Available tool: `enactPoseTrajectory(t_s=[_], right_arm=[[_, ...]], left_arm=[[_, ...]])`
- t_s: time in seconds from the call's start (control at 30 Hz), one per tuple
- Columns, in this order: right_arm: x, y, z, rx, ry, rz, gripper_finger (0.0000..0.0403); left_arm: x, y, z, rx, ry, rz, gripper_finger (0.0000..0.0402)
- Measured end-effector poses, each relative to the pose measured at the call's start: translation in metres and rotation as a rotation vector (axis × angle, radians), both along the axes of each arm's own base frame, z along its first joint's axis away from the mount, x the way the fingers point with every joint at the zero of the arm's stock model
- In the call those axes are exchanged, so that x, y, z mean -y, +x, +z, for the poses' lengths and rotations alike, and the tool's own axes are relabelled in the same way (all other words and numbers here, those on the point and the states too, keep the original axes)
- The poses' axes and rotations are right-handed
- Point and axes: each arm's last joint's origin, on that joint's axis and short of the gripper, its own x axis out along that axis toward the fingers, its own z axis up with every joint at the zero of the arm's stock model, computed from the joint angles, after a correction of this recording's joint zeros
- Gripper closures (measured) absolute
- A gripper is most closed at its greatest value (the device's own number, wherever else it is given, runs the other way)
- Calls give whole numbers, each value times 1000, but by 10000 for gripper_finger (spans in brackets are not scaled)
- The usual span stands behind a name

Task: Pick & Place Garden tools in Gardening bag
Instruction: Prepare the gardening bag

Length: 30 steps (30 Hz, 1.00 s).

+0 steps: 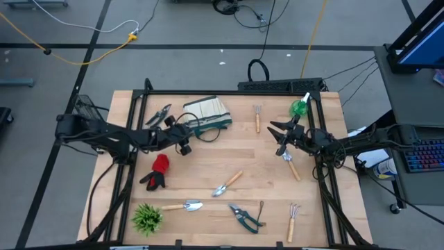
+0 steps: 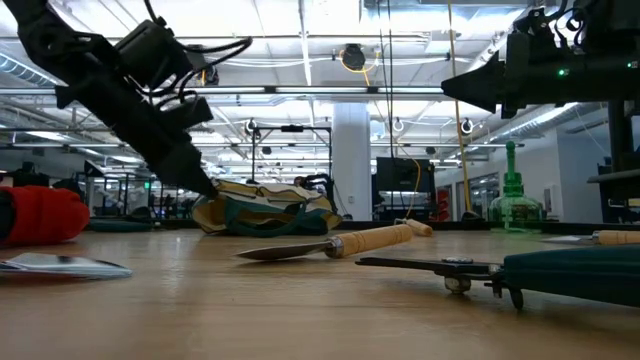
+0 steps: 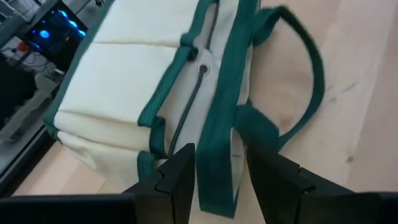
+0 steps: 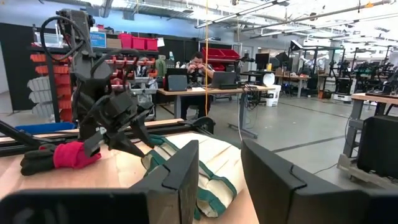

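The cream gardening bag (image 1: 208, 113) with green trim lies on its side at the table's far middle; it also shows in the low view (image 2: 265, 207). My left gripper (image 1: 184, 136) is low at the bag's near-left end, open, with one finger on each side of the bag's green-trimmed rim (image 3: 217, 168). My right gripper (image 1: 277, 133) is open and empty, above the table's right part, over a wooden-handled trowel (image 1: 292, 165). A red-and-black glove (image 1: 158, 171), two more trowels (image 1: 227, 183) (image 1: 184, 205), pruners (image 1: 244, 216) and a hand fork (image 1: 293, 219) lie nearer the front. My left gripper has the bag's green trim band (image 3: 214, 186) and a strip of cream cloth between its two fingers, coming slanting down from the table's left. The bag rests on the table. I cannot tell whether the fingers touch it.
A second pair of pruners (image 1: 161, 114) lies left of the bag, a hand fork (image 1: 257, 118) right of it. A green spray bottle (image 1: 300, 107) stands at the far right. A spiky green plant (image 1: 147, 217) stands at the near left corner.
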Motion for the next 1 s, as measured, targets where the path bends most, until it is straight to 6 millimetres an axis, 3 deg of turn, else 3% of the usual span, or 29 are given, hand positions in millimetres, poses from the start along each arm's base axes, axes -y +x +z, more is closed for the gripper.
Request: enactPoseTrajectory(t_s=[0.4,0.7,1.0], right_arm=[[0,0,0,0,0,0,289],[0,0,0,-3,-6,0,289],[0,0,0,-4,-8,0,289]], left_arm=[[-5,0,-17,-121,150,147,250],[-2,0,-15,-255,324,101,250],[-5,-1,-15,-275,339,110,250]])
